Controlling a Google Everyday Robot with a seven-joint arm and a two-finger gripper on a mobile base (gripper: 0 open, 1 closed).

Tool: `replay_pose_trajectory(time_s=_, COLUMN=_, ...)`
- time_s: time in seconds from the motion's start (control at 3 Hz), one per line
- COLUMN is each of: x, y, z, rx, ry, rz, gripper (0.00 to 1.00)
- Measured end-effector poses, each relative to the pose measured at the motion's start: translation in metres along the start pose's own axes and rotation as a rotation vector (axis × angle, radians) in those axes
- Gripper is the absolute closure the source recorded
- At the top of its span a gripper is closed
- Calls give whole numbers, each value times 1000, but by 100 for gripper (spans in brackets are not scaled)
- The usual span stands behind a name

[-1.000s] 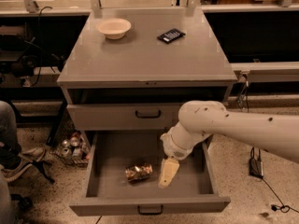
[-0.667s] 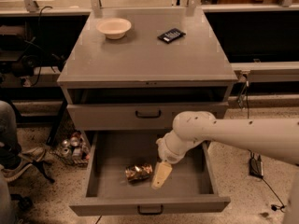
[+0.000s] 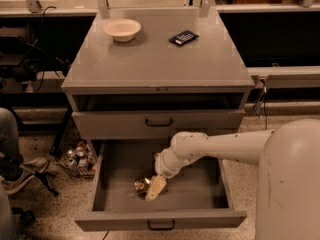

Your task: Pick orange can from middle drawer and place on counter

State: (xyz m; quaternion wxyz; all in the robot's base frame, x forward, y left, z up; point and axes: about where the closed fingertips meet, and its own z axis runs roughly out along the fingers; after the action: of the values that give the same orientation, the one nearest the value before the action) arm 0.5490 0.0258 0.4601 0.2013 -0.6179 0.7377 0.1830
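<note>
The orange can point(image 3: 141, 185) lies on the grey floor of the open middle drawer point(image 3: 195, 190), left of centre. My gripper point(image 3: 154, 189) reaches down into the drawer from the right and sits right against the can's right side, its cream-coloured fingers point(image 3: 156, 186) pointing down-left. The counter point(image 3: 160, 54) is the flat grey cabinet top above the drawers.
A cream bowl point(image 3: 122, 29) and a small black device point(image 3: 183, 37) sit on the counter's far side. The drawer above point(image 3: 159, 122) shows only its front panel. A cluster of small cans point(image 3: 76, 157) lies on the floor left of the cabinet. A person's leg and shoe point(image 3: 15, 174) are at far left.
My arm has swung left inside the drawer, bringing the gripper from the drawer's middle over to the can. The can has stayed in place.
</note>
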Motion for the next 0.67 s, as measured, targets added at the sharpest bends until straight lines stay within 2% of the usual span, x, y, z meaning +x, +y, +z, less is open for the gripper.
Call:
replay_pose_trajectory(time_s=0.33, x=0, y=0, z=0, rx=-1, ry=0, rz=0, gripper=0)
replay_pose_trajectory(time_s=0.67, x=7, y=0, z=20, rx=40, ry=20, rz=-23, gripper=0)
